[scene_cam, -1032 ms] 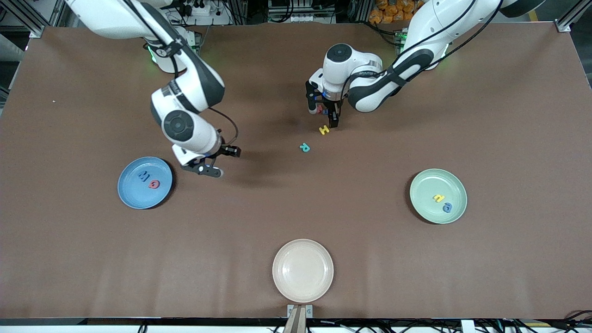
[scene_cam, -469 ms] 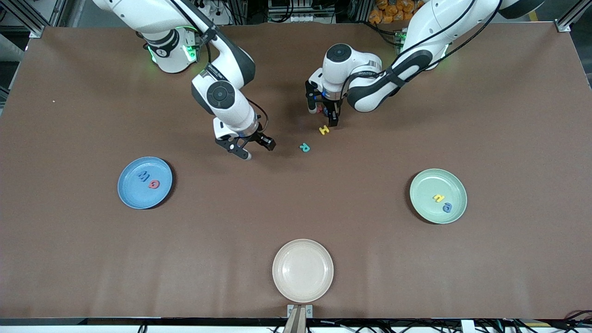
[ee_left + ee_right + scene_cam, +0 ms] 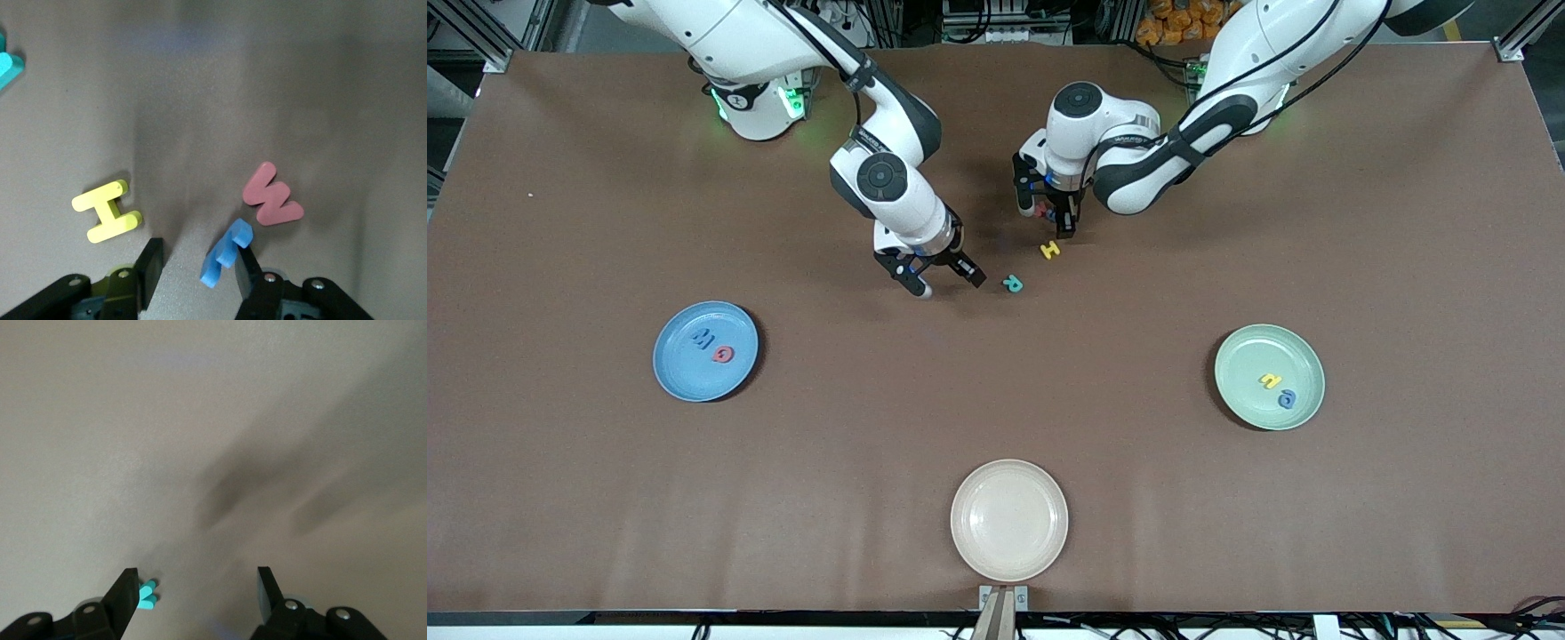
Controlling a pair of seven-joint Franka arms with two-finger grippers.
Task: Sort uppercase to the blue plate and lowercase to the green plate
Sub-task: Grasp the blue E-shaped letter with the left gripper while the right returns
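My left gripper (image 3: 1048,219) (image 3: 197,257) is low over the table, open, straddling a blue lowercase letter (image 3: 227,260) that is tipped up against one finger. The other finger stands apart from it. A red w (image 3: 272,198) (image 3: 1040,211) lies just past the fingers and a yellow H (image 3: 107,212) (image 3: 1050,250) beside them. My right gripper (image 3: 951,284) (image 3: 198,577) is open, with the teal R (image 3: 1012,284) (image 3: 147,595) just outside one finger. The blue plate (image 3: 671,373) holds a blue M (image 3: 703,338) and a red Q (image 3: 722,355). On the green plate (image 3: 1249,356) are a yellow n (image 3: 1269,380) and a blue a (image 3: 1286,399).
A cream-white plate (image 3: 1009,520) sits at the table edge nearest the front camera, midway between the two coloured plates. The loose letters lie close together in the middle of the brown table, between the two arms.
My right arm swung from beside the blue plate toward the middle, nearing the teal R. My left gripper's jaws narrowed around the blue letter.
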